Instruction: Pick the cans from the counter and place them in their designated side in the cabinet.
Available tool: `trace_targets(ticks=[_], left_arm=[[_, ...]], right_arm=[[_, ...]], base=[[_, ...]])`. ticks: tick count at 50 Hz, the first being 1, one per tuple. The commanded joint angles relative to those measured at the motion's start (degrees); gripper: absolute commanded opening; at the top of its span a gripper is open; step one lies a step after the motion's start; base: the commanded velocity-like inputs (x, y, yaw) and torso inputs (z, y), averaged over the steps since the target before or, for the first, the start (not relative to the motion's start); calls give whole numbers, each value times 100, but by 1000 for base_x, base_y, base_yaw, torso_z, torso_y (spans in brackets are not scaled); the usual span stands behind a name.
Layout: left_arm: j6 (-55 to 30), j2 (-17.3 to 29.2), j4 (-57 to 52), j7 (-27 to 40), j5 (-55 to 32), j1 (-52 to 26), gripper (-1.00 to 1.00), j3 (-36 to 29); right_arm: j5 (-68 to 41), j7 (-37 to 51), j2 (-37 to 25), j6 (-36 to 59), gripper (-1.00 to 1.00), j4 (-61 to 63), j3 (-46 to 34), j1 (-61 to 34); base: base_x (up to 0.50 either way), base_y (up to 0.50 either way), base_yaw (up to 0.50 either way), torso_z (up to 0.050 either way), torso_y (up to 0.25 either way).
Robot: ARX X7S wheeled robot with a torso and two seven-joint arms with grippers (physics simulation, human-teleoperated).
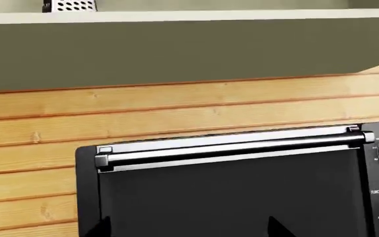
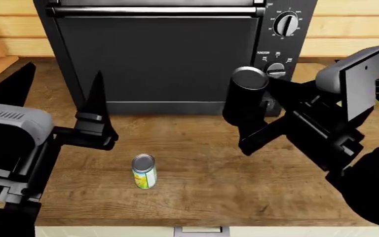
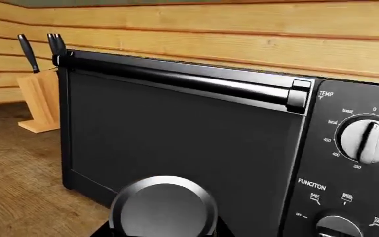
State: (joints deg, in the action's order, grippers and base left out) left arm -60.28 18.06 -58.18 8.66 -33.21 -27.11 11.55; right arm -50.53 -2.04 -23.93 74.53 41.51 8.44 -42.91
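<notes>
Black can (image 2: 244,98) sits clamped upright in the right tool (image 2: 258,121), lifted off the tabletop (image 2: 203,173) for carrying, left tool (image 2: 97,129) apart near the labelled can (image 2: 143,171)

- You see even, soft light in all three views; nothing is dim and nothing is burnt out.
- The oven handle (image 1: 232,147) carries a bright white streak of glare.
- The silver top of the black can (image 3: 163,207) shines softly and looks a little blurred up close.
- On the bench (image 2: 203,148) shadows are weak, only a faint dark band under the oven front.
- Edges stay straight, without distortion.
</notes>
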Motion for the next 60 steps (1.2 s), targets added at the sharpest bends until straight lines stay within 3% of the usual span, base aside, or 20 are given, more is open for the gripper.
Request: trace_targets(ticks=[1,12,19,36,50,60], left_arm=[[-419,558,-167,1079,-1472,-686,100,-65],[-588,1273,-158,2671,-3701,-1592,100,274],[-498,1619,-102,3219,-4448,-1918,100,292],[-261,1916,-90,3393,-4764,-1982,100,393],[-17,2265,-144,3672,-5224,-2020,100,542],[597,2778,-179,3892,-5330,-1966,100,227]], right_arm=[[-709,383,-26,859,-100,478,806,-315],[-1523,914,57,1396,-100,468,1214,-902],[-2031,1393,19,1421,-100,274,1119,-1258],[-2265,2064,19,1162,-100,59,742,-1739],[-2123,2505,143,1007,-100,31,417,-2162],[-2621,3226,84,1219,-100,-16,569,-2473]], base=[[0,-500,0,50,0],[0,-500,0,50,0],[0,-500,0,50,0],[70,-477,0,50,0],[458,193,0,50,0],[24,27,0,50,0]])
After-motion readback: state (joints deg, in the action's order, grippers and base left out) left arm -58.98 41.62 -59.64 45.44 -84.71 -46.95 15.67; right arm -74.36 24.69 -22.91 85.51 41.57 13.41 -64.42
